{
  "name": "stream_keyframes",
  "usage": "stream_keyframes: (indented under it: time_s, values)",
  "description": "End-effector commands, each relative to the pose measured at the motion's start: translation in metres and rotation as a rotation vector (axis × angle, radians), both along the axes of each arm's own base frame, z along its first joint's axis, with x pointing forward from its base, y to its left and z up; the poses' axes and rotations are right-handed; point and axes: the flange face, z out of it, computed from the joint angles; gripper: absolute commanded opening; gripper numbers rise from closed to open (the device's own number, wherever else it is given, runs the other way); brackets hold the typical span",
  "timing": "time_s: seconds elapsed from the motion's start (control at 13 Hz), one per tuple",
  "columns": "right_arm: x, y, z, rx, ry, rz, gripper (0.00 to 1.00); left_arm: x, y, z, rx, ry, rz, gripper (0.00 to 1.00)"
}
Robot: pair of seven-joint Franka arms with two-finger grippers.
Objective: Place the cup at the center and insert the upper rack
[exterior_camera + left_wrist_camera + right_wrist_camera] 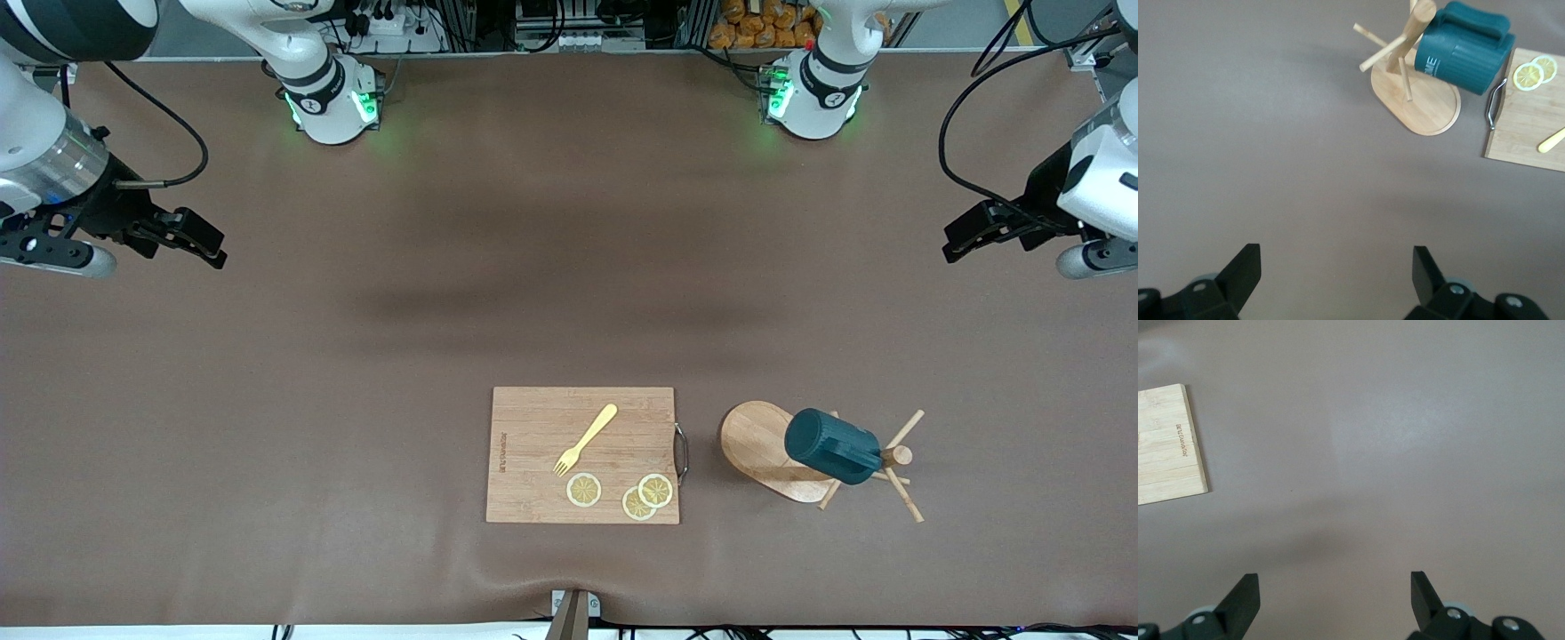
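- Plainly, the right gripper (200, 242) hangs over bare table at its own arm's end, fingers spread wide on nothing.
- The cutting board (533, 462), near the front camera, carries a fork (585, 439) and lemon slices (622, 493).
- The cup (831, 446) sits tilted on the wooden rack (765, 449) beside the board, not at the table's centre, so placing appears outstanding.
- The left gripper (969, 236) is moving, fingers wide apart.

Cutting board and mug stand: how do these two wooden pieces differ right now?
The cutting board is a flat rectangle with a metal handle; the mug stand has an oval base with a post and pegs. The cutting board carries a yellow fork and three lemon slices; the mug stand holds a dark green cup hung tilted on a peg. Both are light wood, side by side.
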Motion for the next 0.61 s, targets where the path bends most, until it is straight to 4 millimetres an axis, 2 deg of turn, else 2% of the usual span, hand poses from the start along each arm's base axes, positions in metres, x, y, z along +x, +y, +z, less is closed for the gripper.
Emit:
stream_keyframes:
  time_s: [0.0, 0.54]
  values:
    - [-0.0031, -0.0010, 0.0032, 0.000, -0.005, -0.012, 1.00, -0.0052, 0.0003, 0.0178, 0.019, -0.032, -0.015, 1.00]
    - [-0.0028, 0.0048, 0.0060, 0.000, -0.016, 0.000, 1.00, -0.0066, 0.0041, 0.0121, 0.024, -0.003, -0.036, 1.00]
